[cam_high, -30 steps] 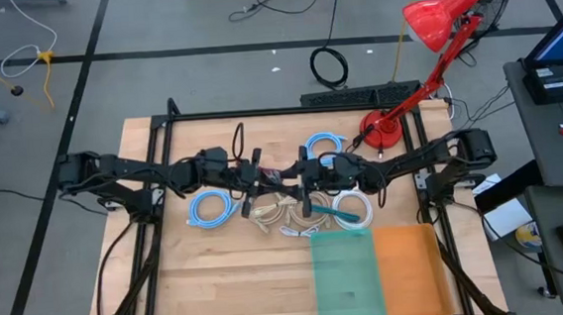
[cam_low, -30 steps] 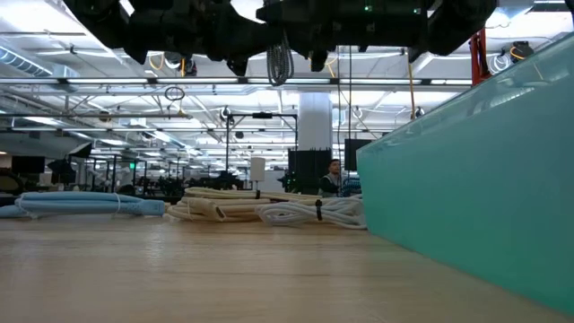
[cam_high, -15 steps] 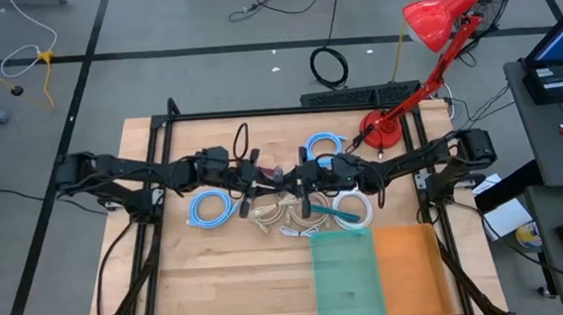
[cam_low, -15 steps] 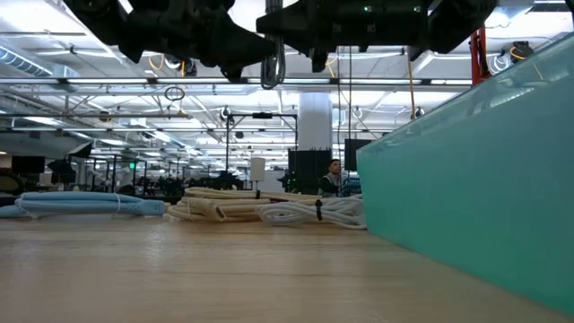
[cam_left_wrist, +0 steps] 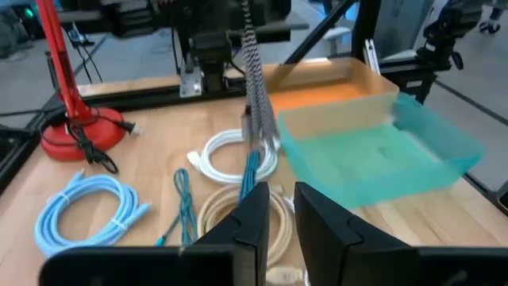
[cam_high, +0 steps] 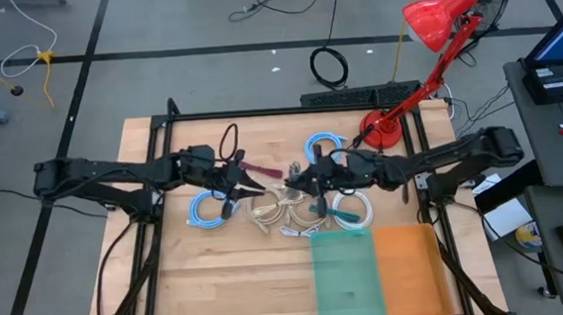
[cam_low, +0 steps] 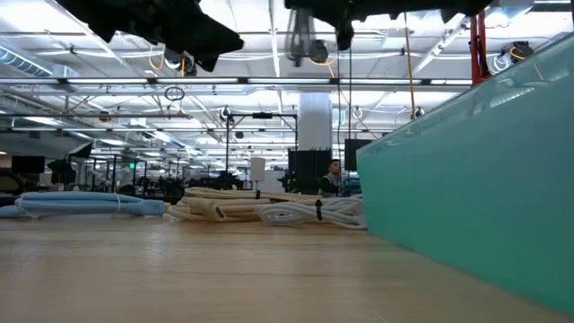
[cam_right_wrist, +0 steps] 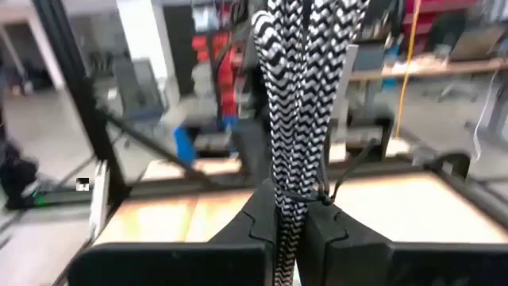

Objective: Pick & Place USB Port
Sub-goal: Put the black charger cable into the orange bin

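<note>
The USB cable is a black-and-white braided bundle. It hangs above the table's middle from my right gripper, which is shut on it; the low view shows it as a grey bundle high over the wood. My left gripper stands open a little to the left of the cable, with nothing between its fingers. In the high view the two grippers face each other, left and right. A teal bin and an orange bin stand at the near right. My right gripper pinches the braided bundle between its two fingers, close to a thin black tie around the strands. The bundle hangs straight below the gripper, and its lower end is clear of the table and of the coils under it.
Coiled cables lie under the grippers: light blue coils, white coils and a teal cable. A red desk lamp stands at the far right. Bare wood lies at the near left.
My left gripper has let go of the cable bundle and drawn back toward the table's left edge. The bundle now hangs from my right gripper alone, and it has shifted a little toward the right and upward.
</note>
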Tool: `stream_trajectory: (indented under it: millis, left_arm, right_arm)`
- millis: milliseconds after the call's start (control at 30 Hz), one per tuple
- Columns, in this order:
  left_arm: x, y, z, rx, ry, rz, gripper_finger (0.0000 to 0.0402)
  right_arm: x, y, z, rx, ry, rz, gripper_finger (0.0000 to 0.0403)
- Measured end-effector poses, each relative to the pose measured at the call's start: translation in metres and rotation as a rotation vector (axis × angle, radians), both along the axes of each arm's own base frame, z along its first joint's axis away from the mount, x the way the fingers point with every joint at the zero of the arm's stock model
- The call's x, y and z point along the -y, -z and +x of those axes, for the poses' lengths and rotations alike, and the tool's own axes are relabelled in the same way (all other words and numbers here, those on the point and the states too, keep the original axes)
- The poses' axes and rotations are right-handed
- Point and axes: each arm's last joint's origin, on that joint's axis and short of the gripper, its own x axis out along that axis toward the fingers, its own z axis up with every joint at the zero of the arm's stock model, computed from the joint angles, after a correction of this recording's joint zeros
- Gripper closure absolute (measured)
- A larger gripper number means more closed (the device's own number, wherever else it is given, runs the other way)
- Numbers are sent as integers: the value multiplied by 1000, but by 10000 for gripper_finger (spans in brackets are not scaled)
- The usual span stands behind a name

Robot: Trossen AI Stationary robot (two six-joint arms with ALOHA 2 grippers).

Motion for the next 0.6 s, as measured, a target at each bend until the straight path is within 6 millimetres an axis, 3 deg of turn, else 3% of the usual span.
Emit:
stream_trajectory:
  millis: [167, 300, 600]
  left_arm:
    - [1, -7, -9, 3, 3, 9, 335]
    - [1, -7, -10, 0, 4, 12, 335]
    - [0, -6, -9, -1, -22, 37, 334]
  right_arm:
    - [-16, -8, -26, -141, -59, 31, 395]
    - [-32, -14, -56, -269, -105, 159, 395]
    - [-67, -5, -120, -564, 155, 639, 395]
